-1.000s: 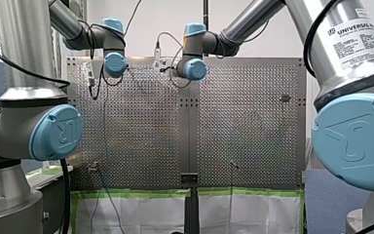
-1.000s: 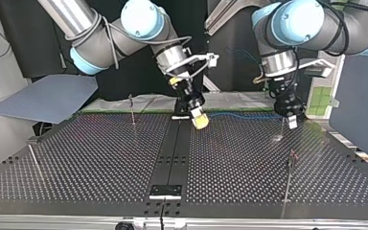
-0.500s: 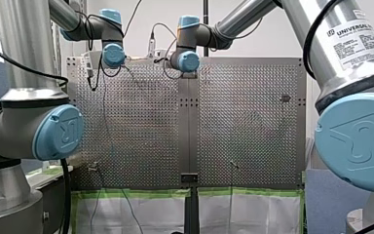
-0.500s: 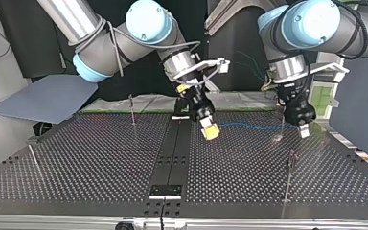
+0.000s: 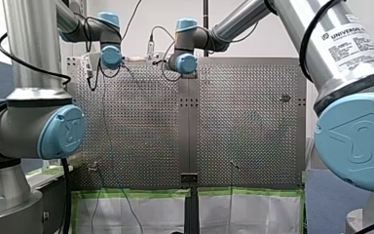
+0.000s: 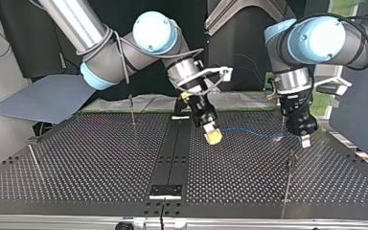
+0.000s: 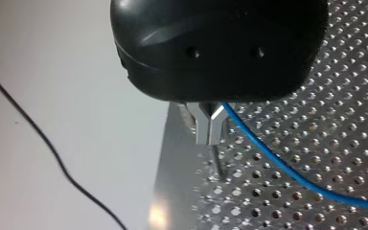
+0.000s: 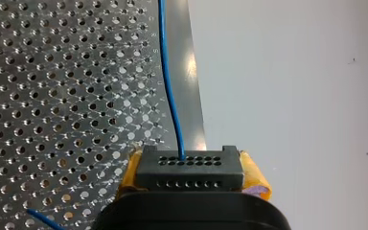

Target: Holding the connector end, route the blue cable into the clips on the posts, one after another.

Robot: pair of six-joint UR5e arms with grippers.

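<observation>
Wrist views: right claw point(image 8: 190, 181) clamps connector point(image 8: 190, 166); left claw point(image 7: 210, 128) pinches blue cable point(image 7: 278, 165).

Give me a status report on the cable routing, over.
Right hand shut on black perforated connector block. Left hand shut on thin blue cable, strung between both. Thin metal post under left hand; nothing blocking.

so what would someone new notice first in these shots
The blue cable, a thin line stretched over the perforated table between the two pincers, at the top view's middle and right. The black connector it runs out of sits clamped between the yellow pads of my right pincer, while my left pincer pinches the cable further along with its metal fingers. Thin upright posts stand around them.
</observation>
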